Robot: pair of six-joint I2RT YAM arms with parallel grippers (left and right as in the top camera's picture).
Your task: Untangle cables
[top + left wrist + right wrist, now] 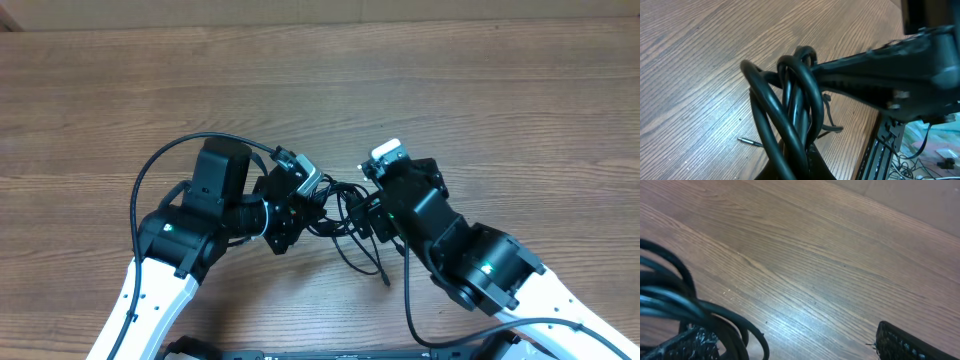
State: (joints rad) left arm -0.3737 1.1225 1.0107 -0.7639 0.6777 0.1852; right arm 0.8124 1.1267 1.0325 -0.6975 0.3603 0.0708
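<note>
The cables [347, 220] are thin black cords in a tangled bundle held above the wooden table between my two grippers. One strand trails toward the front [380, 270]. My left gripper [303, 208] is at the bundle's left side. In the left wrist view it [802, 167] is shut on several cable loops [790, 105] that rise close to the camera. A small metal plug tip [747, 142] hangs above the table. My right gripper [373, 207] is at the bundle's right side. In the right wrist view it [795, 347] is open, and cable loops [715, 317] drape over its left finger.
The right arm [890, 75] crosses close above the bundle in the left wrist view. The table's front edge [871, 150] is near, with a metal frame and clutter below it. Bare wood [830, 255] lies beyond the right gripper.
</note>
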